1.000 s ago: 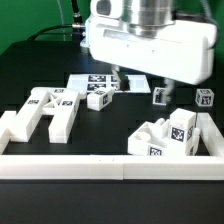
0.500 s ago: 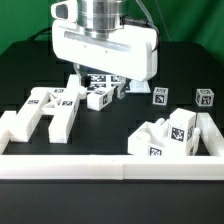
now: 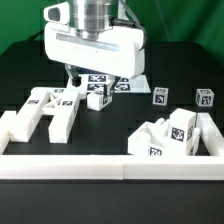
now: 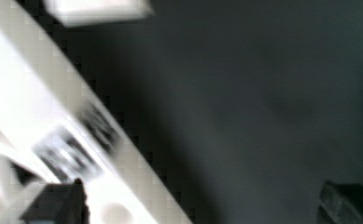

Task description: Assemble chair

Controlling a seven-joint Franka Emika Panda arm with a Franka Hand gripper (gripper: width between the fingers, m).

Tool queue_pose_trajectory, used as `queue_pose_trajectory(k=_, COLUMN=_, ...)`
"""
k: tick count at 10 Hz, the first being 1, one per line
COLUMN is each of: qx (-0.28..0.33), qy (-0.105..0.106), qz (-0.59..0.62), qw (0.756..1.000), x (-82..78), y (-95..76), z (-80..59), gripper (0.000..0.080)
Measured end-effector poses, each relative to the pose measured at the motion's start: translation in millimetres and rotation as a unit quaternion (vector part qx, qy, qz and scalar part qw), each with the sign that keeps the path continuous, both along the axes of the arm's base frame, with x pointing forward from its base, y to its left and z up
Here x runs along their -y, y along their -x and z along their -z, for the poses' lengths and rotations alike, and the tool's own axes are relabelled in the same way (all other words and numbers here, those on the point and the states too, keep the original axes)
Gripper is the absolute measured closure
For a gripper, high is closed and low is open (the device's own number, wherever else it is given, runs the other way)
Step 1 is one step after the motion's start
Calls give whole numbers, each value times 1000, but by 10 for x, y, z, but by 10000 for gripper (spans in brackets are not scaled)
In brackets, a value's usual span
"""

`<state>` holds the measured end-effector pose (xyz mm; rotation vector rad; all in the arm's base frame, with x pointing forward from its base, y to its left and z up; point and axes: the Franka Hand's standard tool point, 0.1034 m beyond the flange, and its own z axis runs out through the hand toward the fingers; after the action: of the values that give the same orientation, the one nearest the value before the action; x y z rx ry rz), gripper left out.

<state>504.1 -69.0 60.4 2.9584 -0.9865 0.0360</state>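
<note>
gripper point(image 3: 98, 78) hovers over worktop's middle, jaws spread wide, nothing between them. chair point(image 3: 40, 118) in loose matte white pieces, each with black-and-white tags: h-shaped frame point(image 3: 48, 105) and block cluster point(image 3: 165, 135) by low border wall point(image 3: 110, 165) along worktop's edge, small cubes point(image 3: 160, 96) farther in. flat panel point(image 3: 112, 80) partly hidden by gripper. wrist view blurred (only tagged white bar point(image 4: 71, 150) readable). worktop point(image 3: 110, 125) black, backdrop green.

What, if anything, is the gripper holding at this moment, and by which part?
Nothing is held. The gripper hangs open above the table, and no chair part is clamped between its fingers.
</note>
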Motion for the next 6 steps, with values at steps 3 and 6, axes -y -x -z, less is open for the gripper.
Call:
queue_pose_trajectory(k=3, qx=-24, qy=-3, qz=-9, qw=1000, x=50, y=210, z=103, gripper=151)
queue_pose_trajectory(k=6, qx=-82, qy=-33, qz=-23, qw=996, x=39, y=301, z=97, gripper=151)
